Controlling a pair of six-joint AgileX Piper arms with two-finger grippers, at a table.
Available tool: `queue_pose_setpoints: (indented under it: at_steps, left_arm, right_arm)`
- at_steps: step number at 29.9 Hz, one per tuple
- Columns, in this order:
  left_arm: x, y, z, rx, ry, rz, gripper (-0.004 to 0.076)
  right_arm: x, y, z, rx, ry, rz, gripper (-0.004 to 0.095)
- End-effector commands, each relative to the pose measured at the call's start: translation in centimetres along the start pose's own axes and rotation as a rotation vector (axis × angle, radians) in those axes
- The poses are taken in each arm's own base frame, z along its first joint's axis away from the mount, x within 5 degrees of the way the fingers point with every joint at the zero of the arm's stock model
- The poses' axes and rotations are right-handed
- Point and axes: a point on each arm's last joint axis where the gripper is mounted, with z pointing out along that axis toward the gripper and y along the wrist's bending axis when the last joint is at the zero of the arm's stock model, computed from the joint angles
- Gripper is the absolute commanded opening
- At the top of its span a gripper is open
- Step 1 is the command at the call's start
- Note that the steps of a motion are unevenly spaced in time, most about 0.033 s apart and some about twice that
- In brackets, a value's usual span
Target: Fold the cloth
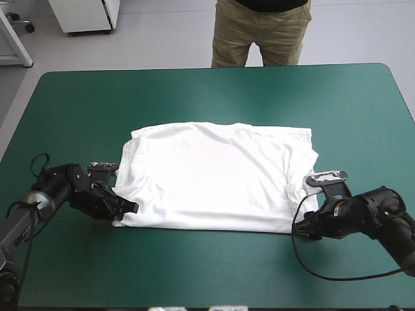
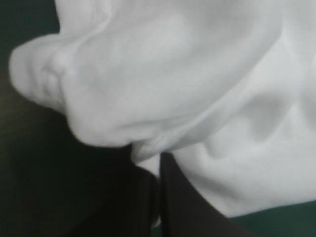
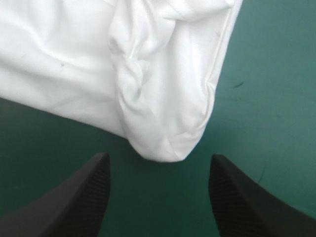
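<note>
1. T-shirt (image 1: 214, 175) lies spread on the teal-green worktop (image 1: 214, 272), about the middle, and its near hem runs between my two claws.
2. Left claw (image 2: 159, 167) is pinched together on the near-left corner, with white cloth bunching up over its black tips.
3. Right claw (image 3: 158, 157) stands apart. The rounded near-right corner sits just ahead, between its fingers (image 3: 94, 187), and is not yet gripped.
4. I judge the cloth light, soft and limp. It will sag and wrinkle wherever it is unsupported, and its layers can slide over each other.
5. That right corner looks several layers thick, with a twisted ridge. I would take the whole stack low against the worktop so no layer stays behind.
6. Farther on, the body lies flat with shallow creases, its far edge well short of the worktop's far edge. A matched lift at both corners should carry it evenly.
</note>
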Motion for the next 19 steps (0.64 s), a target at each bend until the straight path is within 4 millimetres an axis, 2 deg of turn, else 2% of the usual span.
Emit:
queue_pose_setpoints:
  at_steps: [1,9,12,15,17,19]
  left_arm:
    - [0.3,-0.6,0.2,0.042,0.026,-0.021,-0.0009]
    - [0.3,-0.6,0.2,0.042,0.026,-0.021,-0.0009]
    - [0.3,-0.6,0.2,0.042,0.026,-0.021,-0.0009]
    - [0.3,-0.6,0.2,0.042,0.026,-0.021,-0.0009]
    - [0.3,-0.6,0.2,0.042,0.026,-0.021,-0.0009]
    - [0.3,-0.6,0.2,0.042,0.026,-0.021,-0.0009]
  right_arm:
    - [-1.3,0.1,0.6,0.002,-0.056,-0.013,0.0565]
    - [-2.4,-0.4,4.8,0.061,0.064,-0.024,0.0563]
    - [-1.8,-0.6,6.4,0.074,0.112,-0.026,0.0563]
    - [-0.3,-0.7,8.1,0.073,0.169,-0.015,0.0553]
    - [0.6,-0.7,8.6,0.062,0.198,-0.017,0.0471]
    - [1.2,-0.6,8.9,0.045,0.222,-0.015,0.0334]
